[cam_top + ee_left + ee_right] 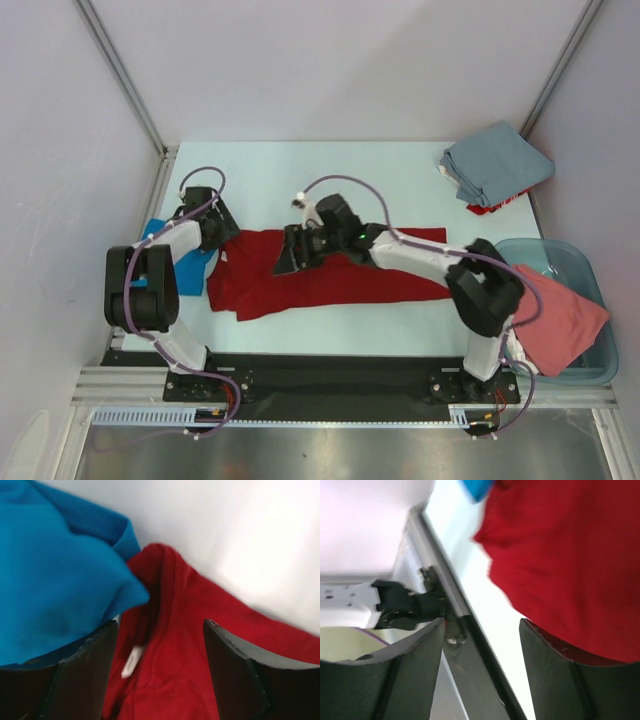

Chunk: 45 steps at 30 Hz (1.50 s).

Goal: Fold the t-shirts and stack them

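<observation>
A crimson red t-shirt (340,278) lies spread across the middle of the table. A bright blue t-shirt (195,268) lies crumpled at its left end, partly under my left arm. My left gripper (222,232) stands open over the red shirt's left edge. In the left wrist view its jaws straddle red cloth (190,630) with a white label (132,662), and the blue shirt (50,570) rests against the left finger. My right gripper (290,252) hangs open above the red shirt's middle. Nothing is between its fingers (481,645), and the red cloth (560,555) lies beside the right one.
A folded grey-blue shirt stack (497,165) sits at the back right corner. A teal bin (590,262) at the right edge holds a salmon-pink shirt (562,318). A metal frame rail (447,587) runs along the table's left side.
</observation>
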Each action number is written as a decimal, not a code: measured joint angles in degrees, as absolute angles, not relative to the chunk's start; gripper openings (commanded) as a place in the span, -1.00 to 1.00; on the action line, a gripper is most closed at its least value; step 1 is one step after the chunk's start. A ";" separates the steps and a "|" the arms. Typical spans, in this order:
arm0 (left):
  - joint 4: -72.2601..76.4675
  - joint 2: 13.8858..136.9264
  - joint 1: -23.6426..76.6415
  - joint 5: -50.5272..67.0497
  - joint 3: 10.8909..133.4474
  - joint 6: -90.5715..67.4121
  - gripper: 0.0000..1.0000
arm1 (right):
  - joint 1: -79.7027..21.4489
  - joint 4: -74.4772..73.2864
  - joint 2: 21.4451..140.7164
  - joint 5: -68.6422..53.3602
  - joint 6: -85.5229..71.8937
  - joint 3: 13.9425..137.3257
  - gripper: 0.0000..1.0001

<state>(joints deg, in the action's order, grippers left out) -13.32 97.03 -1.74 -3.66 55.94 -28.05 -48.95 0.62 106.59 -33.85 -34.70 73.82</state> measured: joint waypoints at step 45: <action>-17.82 103.72 16.97 -2.63 62.65 -36.93 0.47 | -45.65 -29.91 84.42 23.83 -43.42 42.65 0.13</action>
<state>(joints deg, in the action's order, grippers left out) -17.82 103.72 16.97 -2.63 62.65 -36.93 -45.65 -29.91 84.42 23.83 -43.42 42.65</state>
